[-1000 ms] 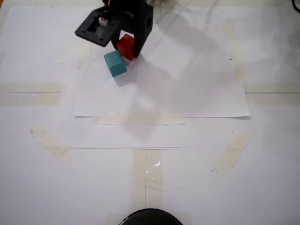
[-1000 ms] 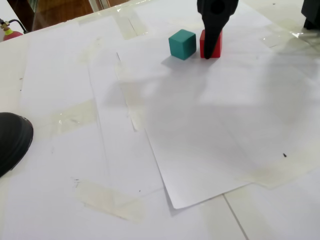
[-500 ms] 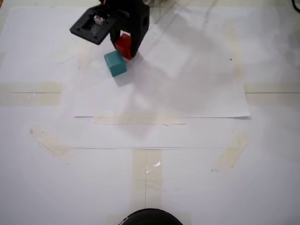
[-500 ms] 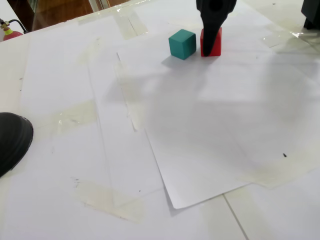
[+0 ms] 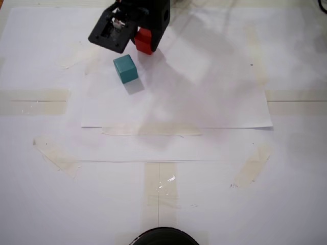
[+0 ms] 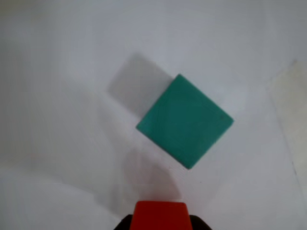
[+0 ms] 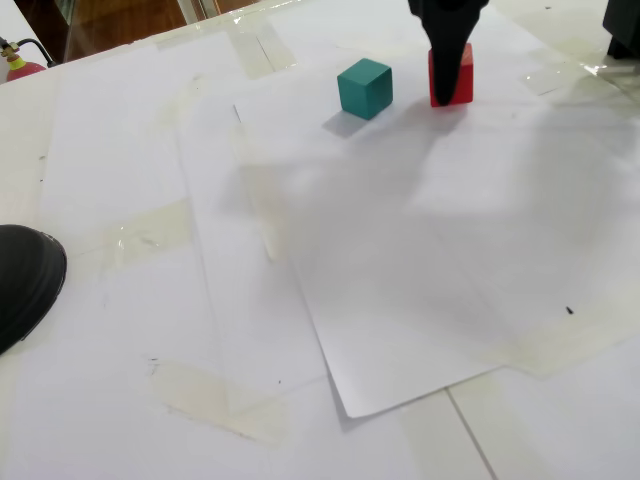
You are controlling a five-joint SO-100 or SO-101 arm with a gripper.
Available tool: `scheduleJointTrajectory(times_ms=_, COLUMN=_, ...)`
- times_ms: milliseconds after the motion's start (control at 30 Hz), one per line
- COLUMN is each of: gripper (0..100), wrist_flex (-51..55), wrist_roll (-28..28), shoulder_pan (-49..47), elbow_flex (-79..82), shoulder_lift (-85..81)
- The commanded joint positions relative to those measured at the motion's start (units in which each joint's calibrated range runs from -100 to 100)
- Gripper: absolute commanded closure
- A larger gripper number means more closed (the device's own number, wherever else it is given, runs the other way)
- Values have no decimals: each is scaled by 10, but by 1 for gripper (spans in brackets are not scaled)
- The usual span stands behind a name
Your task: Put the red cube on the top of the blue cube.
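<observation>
Red cube: small, matte, plain. Held between the black fingers of the gripper, which is clamped on it. In a fixed view a dark finger crosses its front face; its underside seems clear of the paper, though contact cannot be ruled out. In the wrist view only its top edge shows at the bottom of the frame. No writing on it.

Blue cube: teal, matte, plain, same size as the red one. Stands flat on the paper, apart from the red cube; in a fixed view it lies nearer and left of it, in the other to its left with a gap between. In the wrist view it sits mid-frame, turned corner-on, nothing on top. No label.

Gripper body: black, with a flat plate jutting left in a fixed view; it hides part of the red cube from that side.

Paper sheet: white, loose-edged, laid over more white sheets, one near corner lifted slightly in a fixed view.

Tape strips: pale, translucent, at sheet edges and seams. No print readable.

Dark round object: black, at the left edge in a fixed view, well apart from both cubes; kind cannot be told.

Red item: far left corner, small, unclear.
</observation>
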Motion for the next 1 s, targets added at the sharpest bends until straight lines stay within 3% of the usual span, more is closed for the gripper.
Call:
scheduleJointTrajectory(times_ms=0, gripper=89, wrist_flex=44, wrist_roll=5, shoulder_pan=7, elbow_flex=-76, shoulder_lift=-26)
scheduleJointTrajectory(times_ms=967, gripper=89, wrist_flex=146, wrist_roll=79, shoulder_pan=54, elbow_flex=-366, shoulder_lift=79)
